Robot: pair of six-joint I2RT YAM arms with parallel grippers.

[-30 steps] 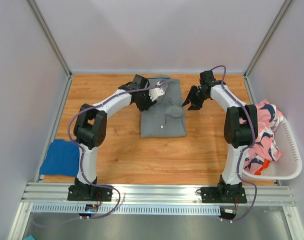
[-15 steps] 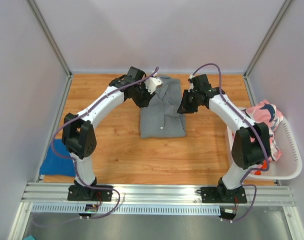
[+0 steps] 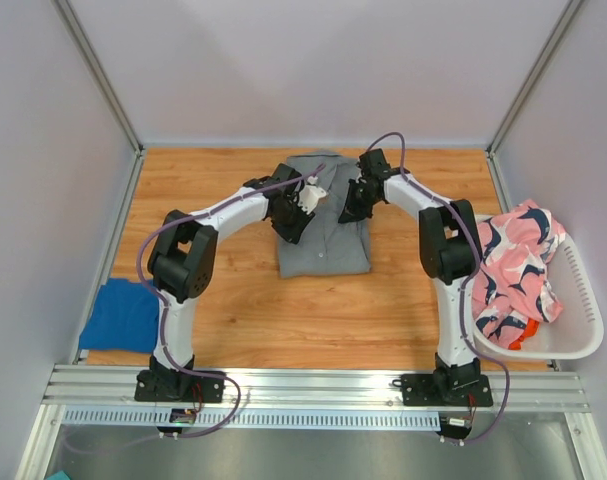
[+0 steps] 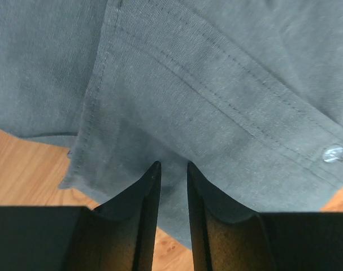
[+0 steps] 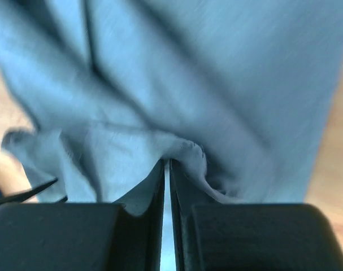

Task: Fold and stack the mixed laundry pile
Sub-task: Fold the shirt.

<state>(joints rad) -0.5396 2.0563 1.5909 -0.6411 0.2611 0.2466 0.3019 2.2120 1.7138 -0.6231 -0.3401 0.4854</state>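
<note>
A folded grey shirt (image 3: 328, 245) lies mid-table, and both grippers are down around its middle. My left gripper (image 3: 301, 203) is at the shirt's left side. In the left wrist view its tips (image 4: 171, 165) press into the grey cloth (image 4: 216, 84) near a hem, jaws drawn close with cloth filling the gap. My right gripper (image 3: 353, 208) is at the shirt's right side. In the right wrist view it (image 5: 166, 162) is shut on a raised fold of the grey cloth (image 5: 216, 68). A blue garment (image 3: 123, 315) lies at the left edge. The pink patterned garment (image 3: 518, 265) and a bit of orange (image 3: 518, 340) sit in the basket.
The white slotted basket (image 3: 575, 325) stands at the table's right edge, beside the right arm's base. Grey walls with metal posts close in the left, back and right sides. A metal rail (image 3: 313, 385) runs along the near edge.
The right arm swung inward onto the grey shirt. The right gripper came left off the bare wood and closed on a fold. The left gripper narrowed on the shirt's left side.
</note>
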